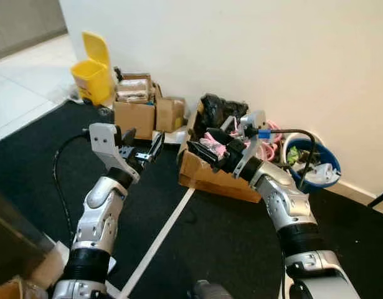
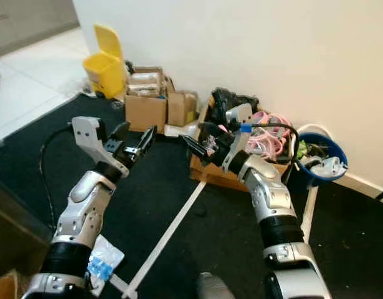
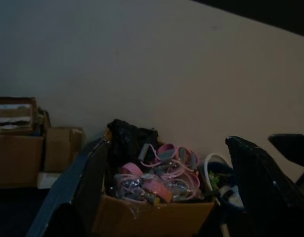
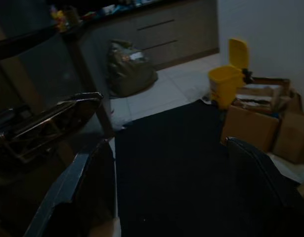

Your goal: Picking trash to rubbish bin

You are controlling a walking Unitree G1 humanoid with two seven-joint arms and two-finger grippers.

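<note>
Both arms were raised over the black floor mat (image 1: 228, 243). Left pincer (image 1: 143, 148) was spread and bare; ahead of it stood the cardboard box (image 1: 207, 177) of pink and black trash (image 1: 219, 128). Right pincer (image 1: 207, 152) was spread, bare, hovering well short of that box. Blue bin (image 1: 316, 163) sat beyond the right pincer, by the wall
</note>
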